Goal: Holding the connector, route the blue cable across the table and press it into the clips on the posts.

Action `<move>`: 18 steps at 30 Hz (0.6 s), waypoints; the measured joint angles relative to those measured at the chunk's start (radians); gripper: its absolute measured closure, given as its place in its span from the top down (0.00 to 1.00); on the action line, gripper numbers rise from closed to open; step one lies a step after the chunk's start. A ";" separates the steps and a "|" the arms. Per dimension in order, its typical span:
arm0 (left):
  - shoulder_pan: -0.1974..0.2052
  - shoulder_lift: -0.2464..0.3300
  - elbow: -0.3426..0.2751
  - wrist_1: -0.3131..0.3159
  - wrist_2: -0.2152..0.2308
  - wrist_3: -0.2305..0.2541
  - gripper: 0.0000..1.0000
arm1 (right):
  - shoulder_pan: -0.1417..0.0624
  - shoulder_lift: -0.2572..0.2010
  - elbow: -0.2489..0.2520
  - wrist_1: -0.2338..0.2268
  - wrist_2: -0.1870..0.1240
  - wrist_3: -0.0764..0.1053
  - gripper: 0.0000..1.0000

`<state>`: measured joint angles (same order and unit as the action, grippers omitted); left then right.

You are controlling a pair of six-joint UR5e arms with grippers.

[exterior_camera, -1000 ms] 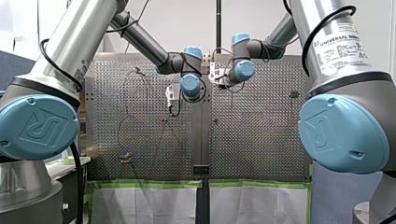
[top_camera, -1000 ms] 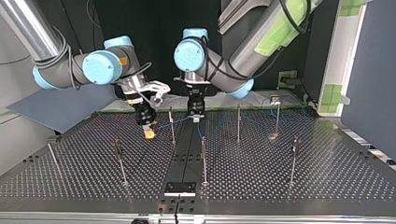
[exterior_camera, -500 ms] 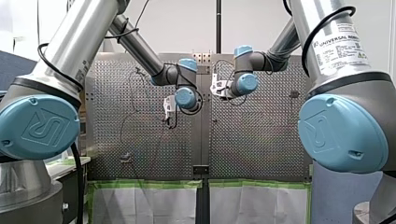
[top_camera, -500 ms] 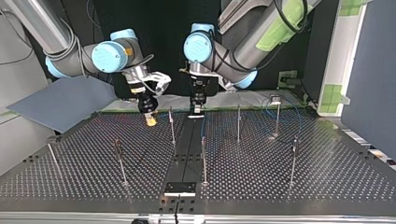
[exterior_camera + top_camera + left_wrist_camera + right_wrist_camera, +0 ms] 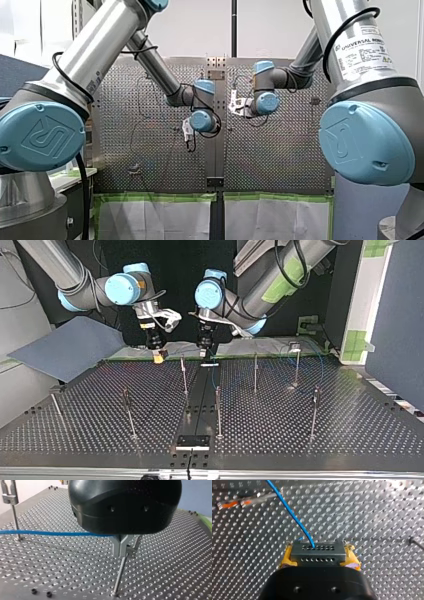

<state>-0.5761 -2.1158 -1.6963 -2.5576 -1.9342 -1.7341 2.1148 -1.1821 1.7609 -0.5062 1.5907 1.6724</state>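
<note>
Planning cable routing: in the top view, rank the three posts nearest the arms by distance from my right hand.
1. View-left post, just beside my right hand.
2. Middle post, further toward the view's right.
3. View-right post, furthest toward the view's right.

The perforated table (image 5: 50, 562) is bare metal with a dull sheen. Its posts (image 5: 120, 576) are thin, bright metal rods. The blue cable (image 5: 50, 533) has a smooth jacket, probably plastic. The connector (image 5: 317, 553) is matt dark grey, and the yellow pads (image 5: 285, 558) are matt with rough edges. The left gripper (image 5: 127, 548) has a glossy black casing.
</note>
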 joint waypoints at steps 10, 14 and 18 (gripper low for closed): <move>0.001 -0.004 0.000 0.022 0.002 -0.023 0.00 | -0.009 0.005 0.027 -0.019 -0.001 -0.009 0.00; 0.003 -0.004 0.000 0.029 0.002 -0.027 0.00 | -0.013 0.021 0.028 -0.020 -0.010 -0.006 0.00; 0.004 -0.005 0.000 0.031 0.003 -0.029 0.00 | -0.022 0.057 0.029 -0.021 -0.026 -0.003 0.00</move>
<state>-0.5722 -2.1209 -1.6962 -2.5263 -1.9316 -1.7629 2.0923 -1.1253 1.7894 -0.5271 1.5651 1.6698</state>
